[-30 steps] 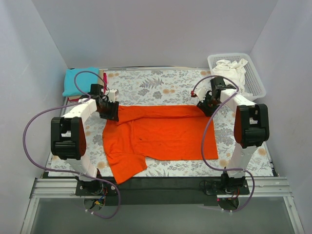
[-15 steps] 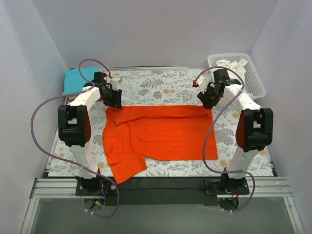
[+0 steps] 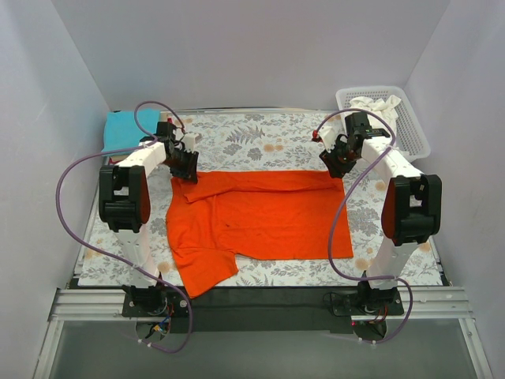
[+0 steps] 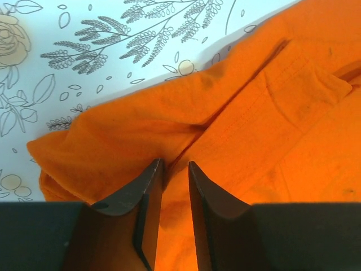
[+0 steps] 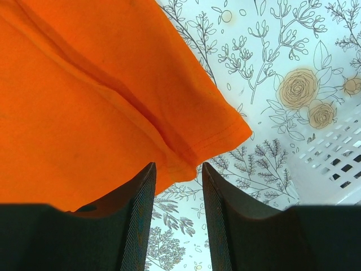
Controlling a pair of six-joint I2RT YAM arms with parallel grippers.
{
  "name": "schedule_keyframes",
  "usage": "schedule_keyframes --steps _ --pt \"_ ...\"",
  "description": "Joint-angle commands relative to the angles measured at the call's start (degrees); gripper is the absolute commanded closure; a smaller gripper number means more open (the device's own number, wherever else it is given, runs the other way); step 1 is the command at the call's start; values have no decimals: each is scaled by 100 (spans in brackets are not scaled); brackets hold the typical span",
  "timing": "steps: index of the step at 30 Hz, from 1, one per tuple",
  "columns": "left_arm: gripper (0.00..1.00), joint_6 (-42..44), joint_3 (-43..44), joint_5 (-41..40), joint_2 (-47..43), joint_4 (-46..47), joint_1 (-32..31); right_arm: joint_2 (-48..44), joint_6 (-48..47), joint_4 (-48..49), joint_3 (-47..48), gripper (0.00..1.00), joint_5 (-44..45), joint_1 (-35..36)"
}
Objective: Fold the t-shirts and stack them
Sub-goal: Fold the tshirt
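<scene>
The bright orange t-shirt (image 3: 260,217) lies spread on the floral cloth, its far edge folded over toward me. My left gripper (image 3: 187,168) is at its far left corner. In the left wrist view the fingers (image 4: 175,164) stand a narrow gap apart over a crease of the orange cloth (image 4: 254,113), holding nothing that I can see. My right gripper (image 3: 336,166) is at the far right corner, open and empty (image 5: 177,165), the hem corner (image 5: 225,132) just past its tips. The teal t-shirt (image 3: 125,130) lies folded at the far left. The white t-shirt (image 3: 374,110) lies crumpled in the basket. The crimson one is mostly hidden.
The white lattice basket (image 3: 414,136) stands at the far right corner, its wall also in the right wrist view (image 5: 338,164). The grey floral cloth (image 3: 260,138) covers the table. White walls close in on three sides. One sleeve (image 3: 201,272) hangs toward the near edge.
Both grippers have moved from the folded far edge toward the back and let the orange cloth lie. The left one has since shifted slightly right, over the shirt's corner.
</scene>
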Motion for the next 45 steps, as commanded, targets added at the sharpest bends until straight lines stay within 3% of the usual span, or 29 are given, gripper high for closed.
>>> schedule_keyframes --steps 1,9,18,29,43,45 --pt "75 132 243 276 -309 -191 -69 30 60 -67 133 62 7 0" --pt "65 176 427 391 -345 -262 -183 47 60 -66 124 62 -10 -8" --pt "62 88 937 330 209 -200 -359 30 77 -93 141 62 42 -8" --pt "62 203 770 461 437 -226 -411 56 95 -110 159 60 60 0" --pt "75 370 314 707 16 -455 -526 74 60 -119 159 60 113 -9" --pt "81 378 243 734 -107 -464 -543 74 68 -110 159 59 113 -9"
